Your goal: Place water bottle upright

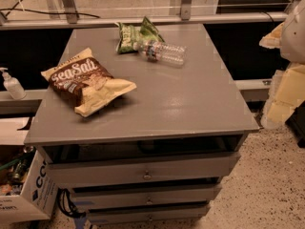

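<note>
3 drawers [143, 168]; 2 chip bags [86, 82]; 1 water bottle [162, 52] lying; end effector [293, 32] prob. right edge, state unclear.

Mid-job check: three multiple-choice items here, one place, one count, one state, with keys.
1. Where is the water bottle?
A) at the far side of the cabinet top, beside the green chip bag
B) in a drawer
C) on the floor
2. How many chip bags lie on the cabinet top?
A) one
B) two
C) four
3. The water bottle is:
A) upright
B) lying on its side
C) held in the jaws

1A: it lies by that bag near the far edge.
2B: the green one plus the brown Sea Salt bag.
3B: its length rests flat.
The gripper is partly in view; its pale fingers show at the right edge.
</note>
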